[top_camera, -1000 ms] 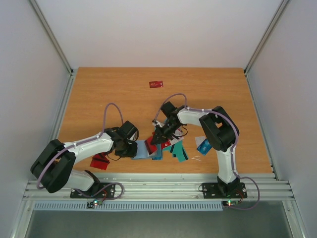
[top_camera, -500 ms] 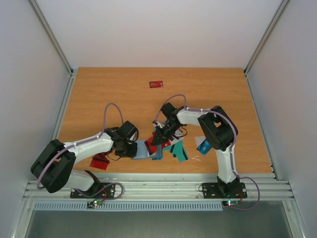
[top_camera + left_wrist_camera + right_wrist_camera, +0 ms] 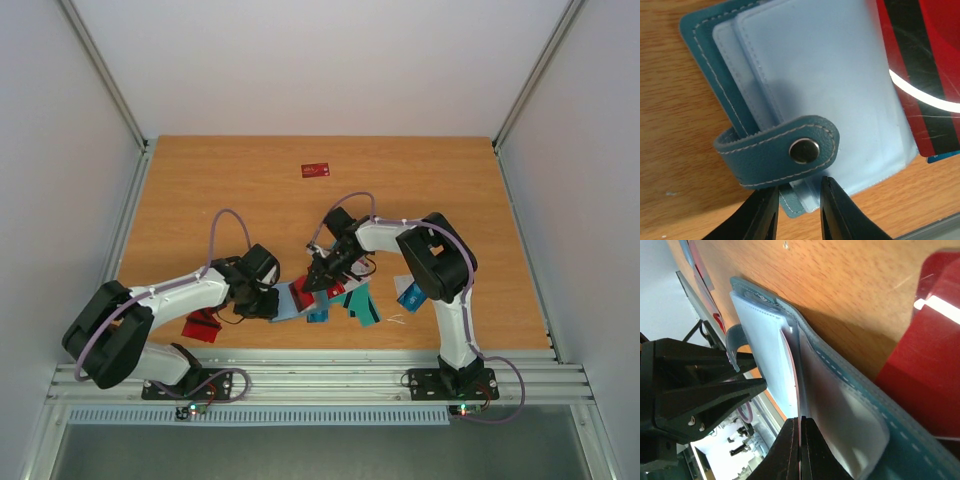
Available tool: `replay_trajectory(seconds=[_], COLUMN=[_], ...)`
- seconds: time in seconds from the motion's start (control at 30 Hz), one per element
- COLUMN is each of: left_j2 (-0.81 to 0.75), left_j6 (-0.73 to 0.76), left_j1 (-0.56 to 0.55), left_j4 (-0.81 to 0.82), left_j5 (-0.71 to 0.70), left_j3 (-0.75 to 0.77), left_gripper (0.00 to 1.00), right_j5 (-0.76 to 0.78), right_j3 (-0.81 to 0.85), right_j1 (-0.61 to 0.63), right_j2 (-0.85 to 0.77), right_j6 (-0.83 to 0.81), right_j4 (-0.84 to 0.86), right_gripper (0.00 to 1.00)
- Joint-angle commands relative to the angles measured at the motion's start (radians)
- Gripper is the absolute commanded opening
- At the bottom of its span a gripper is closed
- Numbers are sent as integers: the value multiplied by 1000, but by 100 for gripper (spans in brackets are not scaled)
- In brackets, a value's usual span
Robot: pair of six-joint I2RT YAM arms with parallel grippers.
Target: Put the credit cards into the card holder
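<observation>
Two arms meet low over the near middle of the table (image 3: 200, 190). Between them the card holder (image 3: 284, 302) lies open on the wood with its pale pockets up.

State of the left gripper (image 3: 799, 202): narrow, pinching the near edge of the pocket stack just below the strap (image 3: 775, 150), so the card holder is pinned. On the right gripper (image 3: 800, 435) the jaws are pressed tight together, with the tips at the pocket mouths on the card holder's right side. A thin pale edge runs up from those tips between two pocket layers. It looks like a card held edge-on, but I cannot be sure.

Just right of the card holder, the loose cards (image 3: 355, 302) lie fanned in red, teal and blue. One near red card (image 3: 203, 323) sits by the left arm, a far red card (image 3: 315, 170) lies well apart, and a blue card (image 3: 408, 293) is under the right arm.

Step in hand, my read: feeding a card into a pocket.

To do it well:
- Hold firm with the left so the card holder cannot slide.
- Bring the right in shallow, lined up with one pocket slit and not the gap between two pockets.
- Push straight with no twist.
- Let go only once most of the card is seated.

Risks:
- The card could buckle.
- A pocket lip could fold in.
- The strap and its snap (image 3: 805, 150) could flop over the mouth.
</observation>
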Motion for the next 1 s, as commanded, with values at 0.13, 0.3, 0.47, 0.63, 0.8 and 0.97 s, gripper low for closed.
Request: replay_trajectory(seconds=[0.13, 0.3, 0.47, 0.63, 0.8, 0.97], left_j2=[32, 33, 31, 27, 34, 47], left_j6=[6, 9, 14, 16, 14, 11], left_j1=[-8, -8, -8, -8, -8, -8], left_j4=[36, 34, 30, 24, 24, 24], left_j5=[58, 72, 81, 87, 86, 83], left_j3=[-31, -26, -23, -22, -23, -23], left_gripper=[26, 26, 26, 26, 26, 26], right_j5=[9, -1, -7, 18, 68, 64], right_j3=[-4, -19, -34, -24, 42, 51], right_j1=[26, 24, 25, 26, 26, 25], right_j2=[31, 28, 23, 9, 8, 15], right_j6=[51, 63, 66, -1, -103, -121], right_j4=[59, 93, 124, 78, -35, -24], right_gripper=[1, 1, 1, 1, 1, 1])
